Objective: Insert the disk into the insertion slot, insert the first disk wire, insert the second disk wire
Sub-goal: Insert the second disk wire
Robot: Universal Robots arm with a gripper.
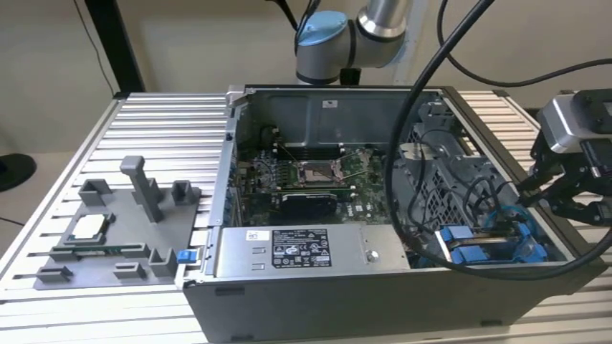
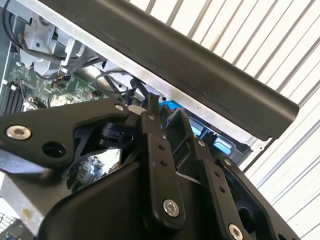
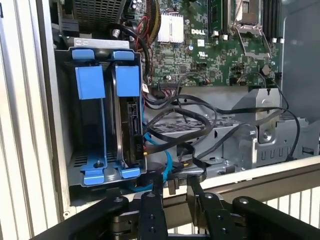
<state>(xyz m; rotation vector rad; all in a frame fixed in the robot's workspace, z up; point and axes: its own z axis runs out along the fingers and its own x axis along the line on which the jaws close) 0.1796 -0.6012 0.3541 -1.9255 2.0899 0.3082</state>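
Note:
The disk (image 3: pixel 128 125) stands on edge in the grey insertion slot (image 3: pixel 64 125) of the open case, held in a blue frame (image 3: pixel 126 77). A second blue frame (image 3: pixel 90 80) sits beside it. My gripper (image 3: pixel 172 192) hovers by the case's edge just off the bay, its fingers (image 3: pixel 151 200) open around the dark plug of a blue disk wire (image 3: pixel 167 167) that loops back toward the disk. In the exterior view the gripper (image 1: pixel 537 197) hangs over the case's right wall, above the blue clips (image 1: pixel 474 247). The second wrist view shows the fingers (image 2: pixel 150 122) apart.
A silver power-supply box (image 1: pixel 287 251) lies along the case's front, and the green motherboard (image 1: pixel 316 179) sits behind it. Black cables (image 3: pixel 200 120) tangle beside the bay. Thick black hoses (image 1: pixel 431 107) arc over the case. A grey fixture (image 1: pixel 115 229) with parts occupies the exterior view's left.

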